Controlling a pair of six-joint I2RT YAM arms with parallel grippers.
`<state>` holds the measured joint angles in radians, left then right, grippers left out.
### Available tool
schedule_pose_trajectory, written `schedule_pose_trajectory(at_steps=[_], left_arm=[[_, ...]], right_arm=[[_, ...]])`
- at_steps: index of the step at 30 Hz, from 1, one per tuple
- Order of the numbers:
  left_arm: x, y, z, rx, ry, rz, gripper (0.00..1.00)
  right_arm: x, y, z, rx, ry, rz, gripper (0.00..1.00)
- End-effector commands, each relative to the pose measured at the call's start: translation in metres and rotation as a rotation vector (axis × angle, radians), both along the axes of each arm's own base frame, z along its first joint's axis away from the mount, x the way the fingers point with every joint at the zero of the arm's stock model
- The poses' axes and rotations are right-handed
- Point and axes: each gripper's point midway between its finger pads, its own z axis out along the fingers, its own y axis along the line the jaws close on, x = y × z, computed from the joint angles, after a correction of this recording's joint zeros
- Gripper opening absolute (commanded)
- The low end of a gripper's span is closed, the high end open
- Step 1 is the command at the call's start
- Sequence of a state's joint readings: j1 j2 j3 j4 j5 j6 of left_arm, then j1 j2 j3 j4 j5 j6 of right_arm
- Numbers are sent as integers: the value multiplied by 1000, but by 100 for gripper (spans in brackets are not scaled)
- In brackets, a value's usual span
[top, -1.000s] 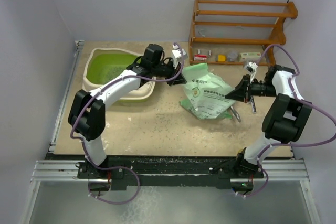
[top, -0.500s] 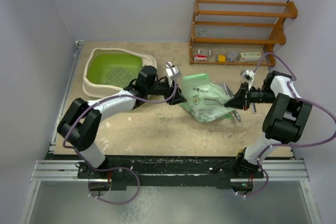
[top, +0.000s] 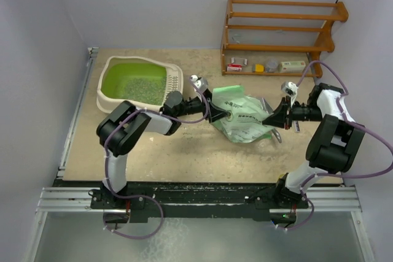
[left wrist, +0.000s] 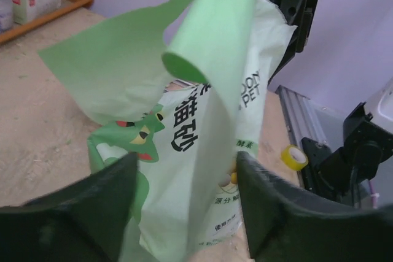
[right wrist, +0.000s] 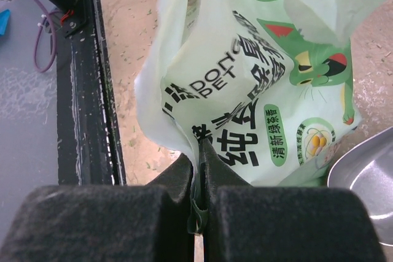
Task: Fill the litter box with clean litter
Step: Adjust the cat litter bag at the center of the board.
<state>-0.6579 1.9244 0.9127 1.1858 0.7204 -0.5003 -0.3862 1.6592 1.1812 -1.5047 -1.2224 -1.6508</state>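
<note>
Sandy tabletop [top: 172, 151], plain lilac walls: the litter box [top: 174, 81] sits toward the far left corner with green litter [top: 140, 88] showing inside, and the pale green bag [top: 242, 115] slumps mid-table between the arms. That bag looks like thin, limp, slippery film with loose pellets sagging low, so I'd take it by its upper edges. The right gripper [right wrist: 199, 151] is pinched tight on one edge, while the left gripper [left wrist: 184, 176] has fingers spread either side of a flap. Readable print: "PET", Chinese characters, a cartoon cat.
</note>
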Motion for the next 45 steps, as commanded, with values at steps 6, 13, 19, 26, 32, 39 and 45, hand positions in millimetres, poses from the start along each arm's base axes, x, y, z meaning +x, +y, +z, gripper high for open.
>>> schedule_pose_trajectory(at_steps=[6,13,19,26,32,39,45], left_arm=[[-24,-10,66,-276,0,-225,12],[-34,-7,94,-240,19,-262,5],[-33,-22,76,-111,160,-353,3],[-20,-1,12,255,283,-151,3],[-11,27,3,419,330,20,3],[-17,26,-3,429,338,7,3],[-11,44,55,59,40,207,56]], right_arm=[[-11,4,17,-3,2,5,0],[-5,3,12,13,20,2,0],[-1,2,8,31,51,-3,0],[5,-5,-1,23,93,-50,0],[8,-13,-11,-35,133,-90,0],[-4,-12,-15,-61,131,-53,0],[-8,-6,-9,-3,107,-9,0]])
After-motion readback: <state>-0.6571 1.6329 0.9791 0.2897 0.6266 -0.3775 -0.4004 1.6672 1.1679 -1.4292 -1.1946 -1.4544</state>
